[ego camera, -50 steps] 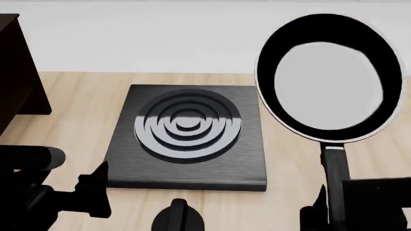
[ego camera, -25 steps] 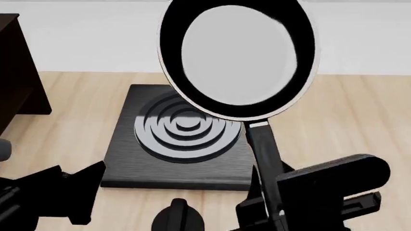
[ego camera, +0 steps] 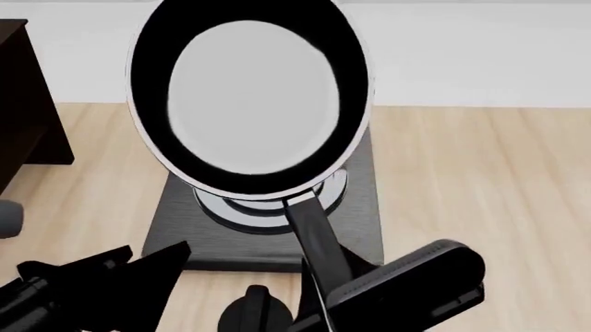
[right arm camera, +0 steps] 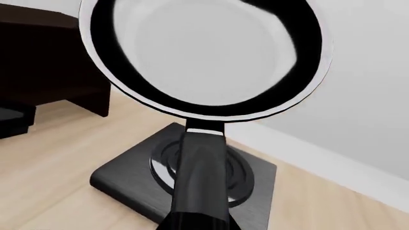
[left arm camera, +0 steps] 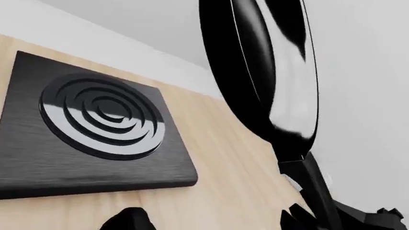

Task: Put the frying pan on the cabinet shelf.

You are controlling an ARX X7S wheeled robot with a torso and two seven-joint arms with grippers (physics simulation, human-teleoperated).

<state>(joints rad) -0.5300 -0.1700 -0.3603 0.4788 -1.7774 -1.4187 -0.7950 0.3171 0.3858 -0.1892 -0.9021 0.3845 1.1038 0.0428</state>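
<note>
The cabinet [ego camera: 23, 104] stands far left of both grippers. The left gripper [ego camera: 138, 266] hangs low, its jaws apart, holding nothing. Ahead of it lies the burner plate [ego camera: 176, 238]. The right gripper [ego camera: 323, 304] is clamped on the handle of the pan [ego camera: 249, 97], raised above the plate.

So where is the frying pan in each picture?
Head view: the frying pan fills the upper middle, held up above the burner plate.
Left wrist view: seen edge-on at upper right.
Right wrist view: fills the top, handle running down.
Shared landmark: the square black burner plate.
</note>
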